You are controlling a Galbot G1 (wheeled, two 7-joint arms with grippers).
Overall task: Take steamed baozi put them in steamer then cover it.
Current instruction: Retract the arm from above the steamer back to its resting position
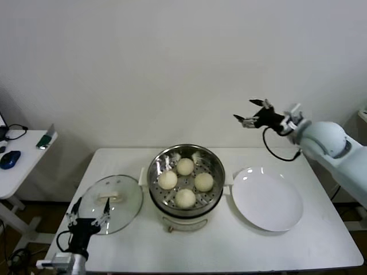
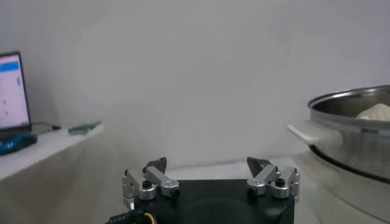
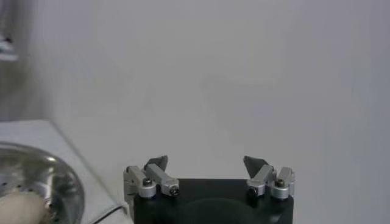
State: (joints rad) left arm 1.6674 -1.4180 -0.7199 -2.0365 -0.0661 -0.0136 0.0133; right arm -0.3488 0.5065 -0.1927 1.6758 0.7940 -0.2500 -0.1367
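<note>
1. Four baozi (image 1: 184,181) sat in the steamer (image 1: 186,175), loading apparently done.
2. The cover (image 1: 112,201) lay just ahead of the left gripper (image 1: 87,215), whose spread, empty jaws suited grasping it.
3. The right gripper (image 1: 250,113) hung raised, spread, empty, well clear.

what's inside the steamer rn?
Four steamed baozi sit on the perforated floor of the steamer, uncovered. The cover lies on the table beside it. Under the buns, the basket floor is hidden.
</note>
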